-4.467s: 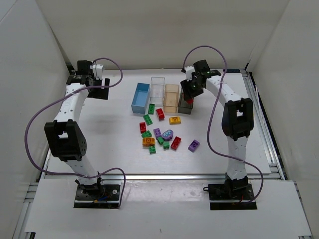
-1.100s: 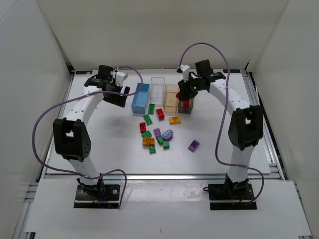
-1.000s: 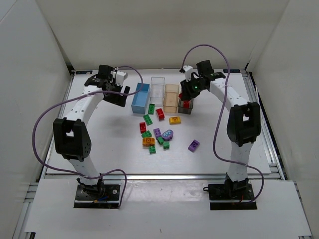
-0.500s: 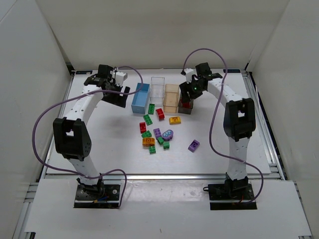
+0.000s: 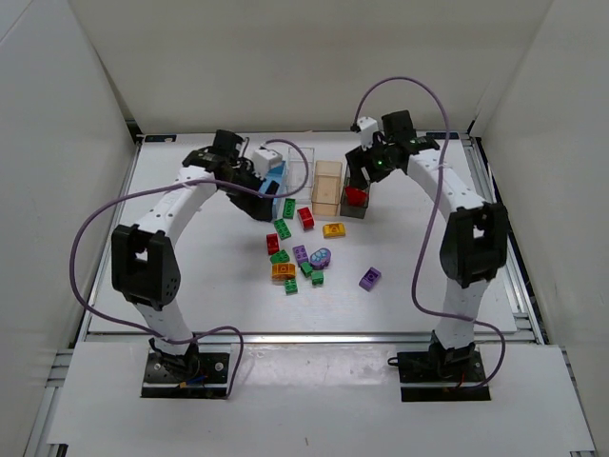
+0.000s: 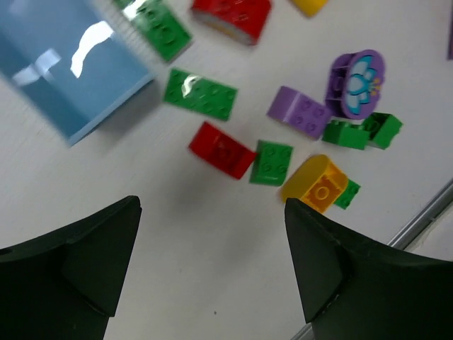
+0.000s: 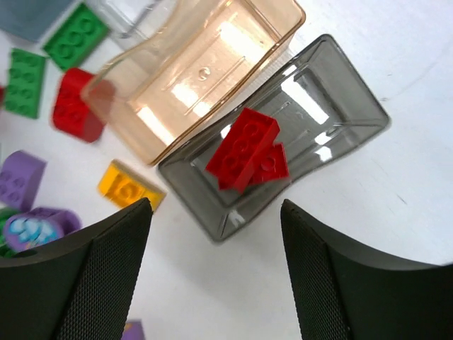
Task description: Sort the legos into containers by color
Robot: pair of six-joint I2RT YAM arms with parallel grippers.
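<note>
Beneath the right gripper [image 7: 214, 209], smoky-grey bin [image 7: 333, 92] with two red bricks [image 7: 244, 145]; beside it, peach-tan bin [image 7: 205, 71]. Blue-white flower print on purple disc [image 6: 356, 81].

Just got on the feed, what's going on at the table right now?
Color sorting is under way. The right gripper hangs open over the dark grey bin, which holds two red bricks. The left gripper, also open, hovers above the loose pile beside the light blue bin, holding nothing. The peach bin looks empty, and most bricks lie unsorted on the table.
</note>
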